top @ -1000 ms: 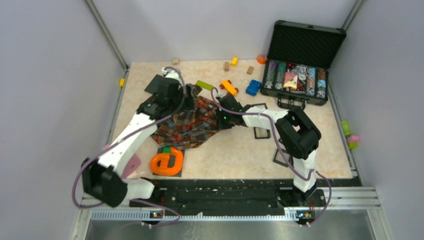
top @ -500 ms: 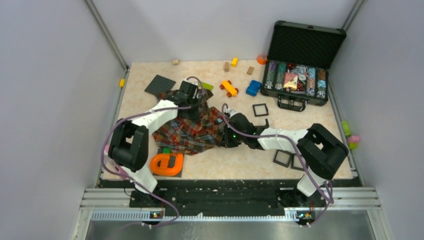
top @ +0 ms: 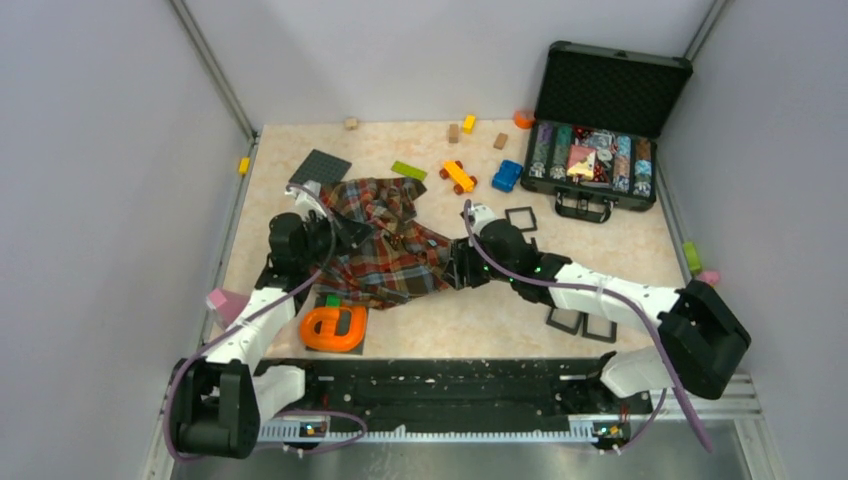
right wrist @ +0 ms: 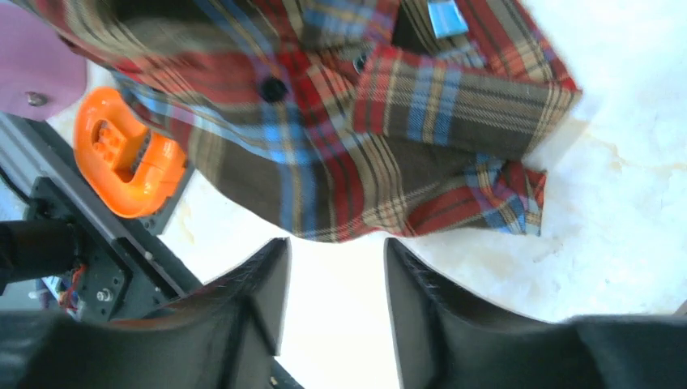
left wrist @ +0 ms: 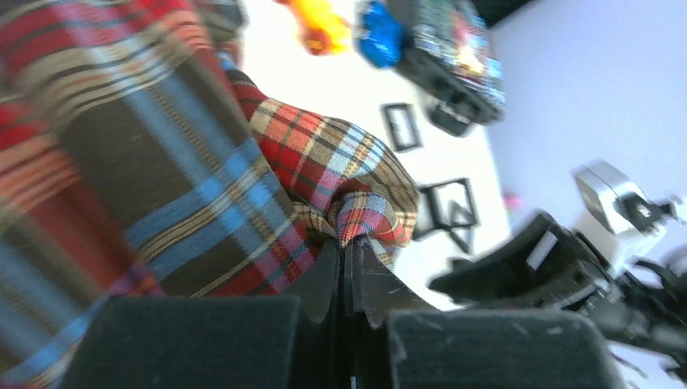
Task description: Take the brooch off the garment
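Nearby, an orange toy piece (top: 335, 327) lies at the near edge of the garment (top: 390, 255). The left gripper (left wrist: 348, 247) is pinched on a plaid fold at its left side, while the right gripper (right wrist: 336, 251) hangs half open over the table (top: 480, 320) just beside its right hem. The brooch cannot be made out among the checks, and an open case (top: 610, 95) stands at the far right.

garment (top: 385, 255) | plaid shirt, red/navy/tan checks | crumpled, spread left of centre | 2 dark buttons (right wrist: 273, 87) showing

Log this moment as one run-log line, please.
left gripper: shut on garment | right gripper: open, at garment edge | brooch: not visible
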Controlling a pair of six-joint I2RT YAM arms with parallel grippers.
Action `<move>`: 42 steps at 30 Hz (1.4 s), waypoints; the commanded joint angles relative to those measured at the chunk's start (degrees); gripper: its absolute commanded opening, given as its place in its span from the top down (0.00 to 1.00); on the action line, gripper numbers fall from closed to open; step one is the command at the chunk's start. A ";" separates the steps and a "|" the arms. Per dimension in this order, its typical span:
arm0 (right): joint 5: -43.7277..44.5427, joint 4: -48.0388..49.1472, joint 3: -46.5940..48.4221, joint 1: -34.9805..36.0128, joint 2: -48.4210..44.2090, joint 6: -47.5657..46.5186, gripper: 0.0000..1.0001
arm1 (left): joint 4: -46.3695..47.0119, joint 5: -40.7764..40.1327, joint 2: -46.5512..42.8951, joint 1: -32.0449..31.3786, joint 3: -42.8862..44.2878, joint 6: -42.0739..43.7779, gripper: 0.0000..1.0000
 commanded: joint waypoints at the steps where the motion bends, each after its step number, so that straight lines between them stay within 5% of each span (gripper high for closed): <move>1: -2.43 -0.02 5.99 -0.52 -4.81 -7.88 0.40 | 25.44 17.76 0.02 0.13 -1.42 -12.82 1.00; 3: -4.26 4.04 6.24 -1.87 -6.40 -7.88 0.30 | 30.82 20.63 0.03 0.14 -2.02 -15.91 1.00; 9: -13.19 15.41 8.79 -5.01 -2.93 -8.40 0.23 | 34.69 24.14 0.45 0.06 -1.63 -19.87 1.00; 16: -18.68 18.82 15.24 -5.53 1.47 -25.05 0.15 | 34.64 29.61 1.54 -0.12 0.87 -21.04 1.00; 24: -35.89 2.05 29.81 -7.32 8.92 -35.77 0.27 | 31.35 30.23 2.13 -0.65 3.77 -18.92 1.00; 30: -37.71 -1.90 30.34 -8.40 9.22 -36.83 0.41 | 30.81 30.56 3.01 -0.65 5.55 -18.38 1.00; 32: -38.72 -1.82 30.30 -9.77 9.12 -35.69 0.52 | 30.15 30.44 2.94 -0.65 6.10 -17.84 1.00; 36: -40.19 -1.28 32.71 -11.44 8.89 -31.16 1.00 | 23.10 28.89 2.81 -0.73 8.09 -12.05 1.00; 39: -38.47 -5.98 37.62 -11.36 8.59 -26.79 1.00 | 11.97 24.81 2.06 -1.50 10.01 -3.00 0.96; 42: -31.17 -14.67 42.94 -11.45 7.94 -23.40 1.00 | -1.28 14.91 -0.11 -4.11 12.45 8.03 0.77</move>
